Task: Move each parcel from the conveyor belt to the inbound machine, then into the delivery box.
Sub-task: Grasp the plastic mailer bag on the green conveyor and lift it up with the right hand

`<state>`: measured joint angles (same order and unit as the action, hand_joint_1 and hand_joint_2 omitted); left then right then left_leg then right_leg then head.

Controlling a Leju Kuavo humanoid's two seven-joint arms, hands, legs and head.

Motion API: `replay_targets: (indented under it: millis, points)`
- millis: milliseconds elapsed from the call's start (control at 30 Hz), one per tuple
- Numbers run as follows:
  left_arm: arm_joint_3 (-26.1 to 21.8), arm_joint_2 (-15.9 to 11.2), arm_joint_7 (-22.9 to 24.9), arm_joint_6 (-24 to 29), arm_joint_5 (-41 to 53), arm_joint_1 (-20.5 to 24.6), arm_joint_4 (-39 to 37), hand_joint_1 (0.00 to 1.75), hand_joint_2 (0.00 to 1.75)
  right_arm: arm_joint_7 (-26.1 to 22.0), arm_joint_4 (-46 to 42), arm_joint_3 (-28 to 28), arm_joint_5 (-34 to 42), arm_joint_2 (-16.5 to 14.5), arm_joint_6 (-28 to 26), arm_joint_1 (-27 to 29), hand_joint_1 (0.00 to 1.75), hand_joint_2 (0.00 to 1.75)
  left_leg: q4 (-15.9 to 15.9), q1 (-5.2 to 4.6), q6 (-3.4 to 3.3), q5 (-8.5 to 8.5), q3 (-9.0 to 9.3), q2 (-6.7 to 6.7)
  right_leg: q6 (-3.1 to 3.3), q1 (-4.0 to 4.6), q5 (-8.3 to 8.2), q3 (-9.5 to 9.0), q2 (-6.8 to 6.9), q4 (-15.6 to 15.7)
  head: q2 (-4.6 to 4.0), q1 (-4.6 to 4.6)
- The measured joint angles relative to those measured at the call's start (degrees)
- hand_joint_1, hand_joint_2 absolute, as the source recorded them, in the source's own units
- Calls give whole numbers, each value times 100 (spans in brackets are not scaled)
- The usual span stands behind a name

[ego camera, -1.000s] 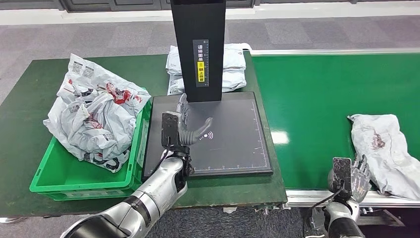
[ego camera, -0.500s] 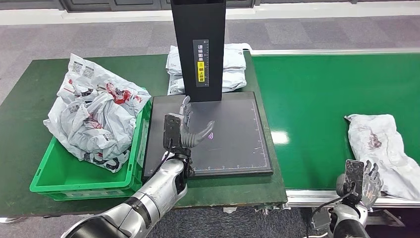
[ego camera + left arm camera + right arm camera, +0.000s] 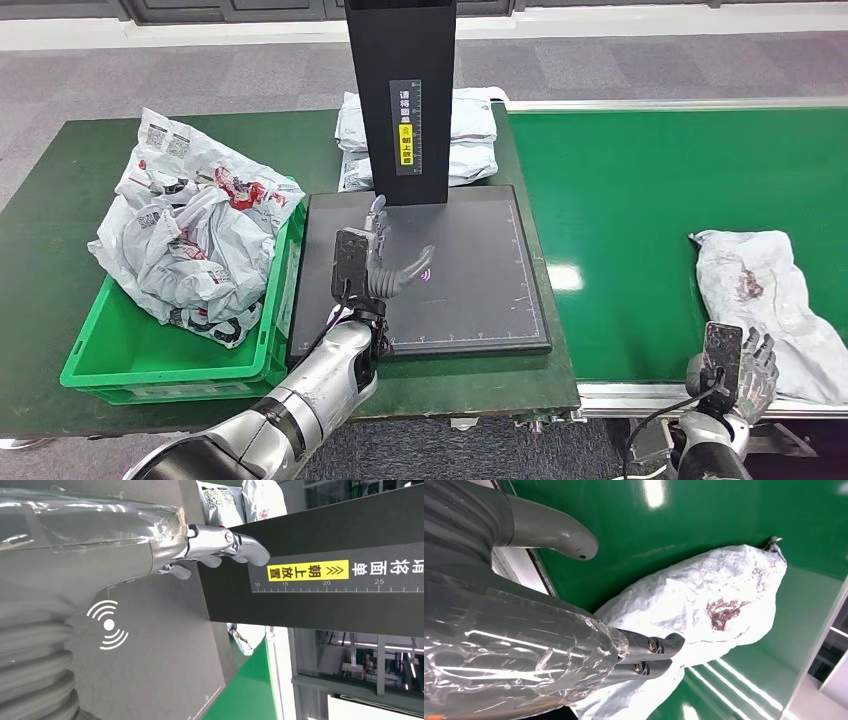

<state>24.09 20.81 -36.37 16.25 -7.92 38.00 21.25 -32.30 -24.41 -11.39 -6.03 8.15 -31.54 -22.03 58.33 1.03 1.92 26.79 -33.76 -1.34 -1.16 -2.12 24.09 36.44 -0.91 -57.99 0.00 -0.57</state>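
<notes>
A crumpled white parcel [image 3: 770,305] with a red mark lies on the green conveyor belt [image 3: 650,200] at its near right; the right wrist view shows the parcel [image 3: 704,610] close up. My right hand [image 3: 745,370] hangs open at the belt's near edge, just in front of that parcel, holding nothing. My left hand [image 3: 380,262] hovers open over the black inbound machine's flat plate [image 3: 470,290], fingers spread toward its upright black column [image 3: 402,95]. The green delivery box [image 3: 165,355] at the left is heaped with white parcels [image 3: 190,225].
More grey-white parcels [image 3: 470,135] are stacked behind the column on the dark green table [image 3: 60,190]. The belt's metal rail [image 3: 630,398] runs along its near edge. Grey carpet floor lies beyond.
The parcel has ridden the belt slightly leftward. My right hand has shifted right and lower along the belt's near edge. The left hand has barely moved over the plate.
</notes>
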Motion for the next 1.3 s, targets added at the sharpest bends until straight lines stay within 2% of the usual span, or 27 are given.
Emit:
replay_targets:
  millis: [367,1300]
  points:
    - [109,17,150,157,-161,1,4,0,175,220,30,-121,-242,39,-77,-4,0,175,0,0,0,0,0,0,0,0,0,0,0,0,0,0]
    - [192,24,136,145,-432,1,4,0,175,526,93,-389,-641,104,-101,7,0,175,0,0,0,0,0,1,0,0,0,0,-1,0,0,0]
